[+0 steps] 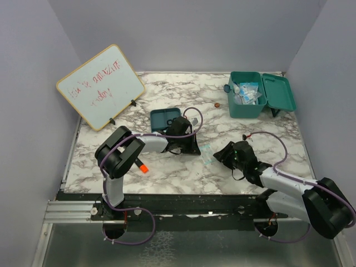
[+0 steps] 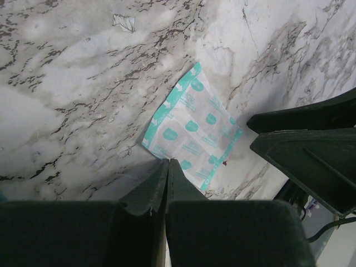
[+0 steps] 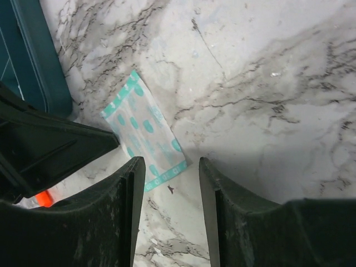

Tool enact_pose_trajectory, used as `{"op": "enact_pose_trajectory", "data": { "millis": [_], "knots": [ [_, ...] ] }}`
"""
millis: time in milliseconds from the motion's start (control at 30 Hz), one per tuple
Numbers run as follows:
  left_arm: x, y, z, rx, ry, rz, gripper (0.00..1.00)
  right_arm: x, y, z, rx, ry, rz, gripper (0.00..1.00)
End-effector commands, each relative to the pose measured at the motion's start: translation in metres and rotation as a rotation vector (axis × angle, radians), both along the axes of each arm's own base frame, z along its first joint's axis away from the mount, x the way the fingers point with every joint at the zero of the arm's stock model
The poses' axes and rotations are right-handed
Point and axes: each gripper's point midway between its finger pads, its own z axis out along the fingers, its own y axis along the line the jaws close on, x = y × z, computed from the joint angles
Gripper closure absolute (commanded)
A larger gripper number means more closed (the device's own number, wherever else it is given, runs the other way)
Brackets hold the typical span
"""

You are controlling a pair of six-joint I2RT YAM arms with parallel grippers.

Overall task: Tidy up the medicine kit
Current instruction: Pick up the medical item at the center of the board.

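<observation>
Teal-dotted sachet (image 2: 192, 130) between left gripper (image 2: 168, 162) and right gripper (image 3: 171, 162)

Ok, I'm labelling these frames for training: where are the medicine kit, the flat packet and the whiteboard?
medicine kit (image 1: 246, 110): top view, on its front wall.
packet (image 2: 192, 132): left wrist view, on its printed middle.
whiteboard (image 1: 100, 88): top view, on its white face.

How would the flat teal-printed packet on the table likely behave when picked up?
The packet looks thin and papery, so probably light and floppy. It lies flat on the smooth marble table, so it may slide rather than lift.
</observation>
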Motion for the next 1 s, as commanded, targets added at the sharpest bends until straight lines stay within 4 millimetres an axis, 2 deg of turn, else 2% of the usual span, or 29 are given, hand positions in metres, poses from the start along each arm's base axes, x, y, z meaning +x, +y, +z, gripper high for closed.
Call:
{"op": "enact_pose_trajectory", "data": {
  "millis": [0,200,367,600,733,967],
  "knots": [
    [-0.008,0.007,-0.021,0.068,0.035,-0.019,1.00,-0.001,0.004,-0.012,-0.018,0.034,0.030,0.50],
    [-0.007,0.006,-0.019,0.065,0.032,-0.018,1.00,-0.001,0.019,-0.014,0.039,0.048,0.080,0.51],
    [-0.008,0.005,-0.021,0.066,0.040,-0.021,1.00,0.002,0.037,-0.001,0.166,0.012,0.099,0.50],
    [-0.008,0.006,-0.020,0.067,0.036,-0.022,1.00,0.007,0.045,0.015,0.287,-0.050,0.081,0.50],
    [-0.008,0.006,-0.020,0.067,0.038,-0.022,1.00,0.011,0.044,0.017,0.270,-0.078,0.081,0.51],
    [-0.008,0.005,-0.016,0.061,0.034,-0.021,1.00,0.014,0.041,0.004,0.169,-0.036,0.099,0.51]
  ]
}}
